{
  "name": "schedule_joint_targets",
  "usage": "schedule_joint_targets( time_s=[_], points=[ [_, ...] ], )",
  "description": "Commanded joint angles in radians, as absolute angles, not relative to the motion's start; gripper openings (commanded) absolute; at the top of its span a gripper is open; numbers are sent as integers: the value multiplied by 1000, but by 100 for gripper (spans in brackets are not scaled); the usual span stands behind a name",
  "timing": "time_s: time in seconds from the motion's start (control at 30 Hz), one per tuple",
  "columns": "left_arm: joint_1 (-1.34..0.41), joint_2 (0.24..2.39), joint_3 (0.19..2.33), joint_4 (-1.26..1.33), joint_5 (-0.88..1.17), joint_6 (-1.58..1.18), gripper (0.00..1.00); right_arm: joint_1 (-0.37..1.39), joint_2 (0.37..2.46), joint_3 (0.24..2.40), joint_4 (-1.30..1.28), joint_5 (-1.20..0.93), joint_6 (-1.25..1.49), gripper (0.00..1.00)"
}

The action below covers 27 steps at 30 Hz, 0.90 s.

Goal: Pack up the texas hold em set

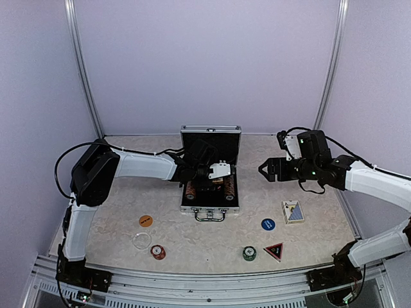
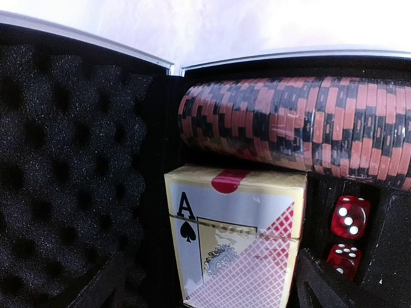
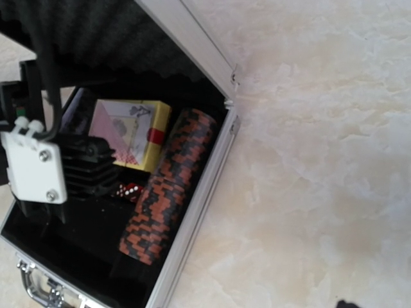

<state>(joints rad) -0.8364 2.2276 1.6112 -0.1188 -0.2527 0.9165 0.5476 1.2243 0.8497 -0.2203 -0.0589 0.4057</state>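
A small silver aluminium case (image 1: 209, 210) with a black foam lining is seen standing open at the middle of the beige marbled table (image 1: 192, 237), its lid raised towards the back wall and its handle (image 1: 210, 217) turned to the arms. A long row of red-and-black poker chips (image 2: 302, 135) is laid on its side along one wall of the case, and a second row (image 1: 191, 190) is seen along the opposite wall. A red card deck in a gold-edged box (image 2: 237, 237) is lodged just beside the first row, with two red translucent dice (image 2: 350, 218) next to it. The left gripper (image 1: 209, 181) is lowered into the case over the deck; its jaws are parted, one to each side of the deck, and nothing is held. The right gripper (image 1: 263, 169) is held above the table to the right of the case, its jaws spread and empty. Outside the case, a blue card deck (image 1: 293, 212), a blue round disc (image 1: 268, 224), an orange round disc (image 1: 146, 221), a clear round disc (image 1: 141, 240), a short red chip stack (image 1: 158, 252), a short green chip stack (image 1: 249, 253) and a red-and-black triangle marker (image 1: 274, 250) are left lying on the table
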Motion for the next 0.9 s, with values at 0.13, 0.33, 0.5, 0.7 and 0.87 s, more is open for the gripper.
schedule_joint_targets(
  time_s=[0.13, 0.33, 0.5, 0.7, 0.87],
  points=[
    [-820, 2192, 1645, -84, -258, 894, 93, 538, 1222, 849, -224, -56, 407, 86],
    [-818, 2145, 1645, -118, -213, 862, 98, 537, 1236, 859, -221, -61, 405, 86],
    [-821, 2118, 1646, -141, -219, 823, 99, 538, 1261, 877, -221, -70, 406, 86],
    [-837, 2048, 1598, -140, -288, 745, 99, 539, 1301, 907, -205, -111, 416, 84],
    [-847, 1990, 1556, -145, -376, 635, 99, 540, 1347, 933, -176, -143, 436, 79]
  ],
)
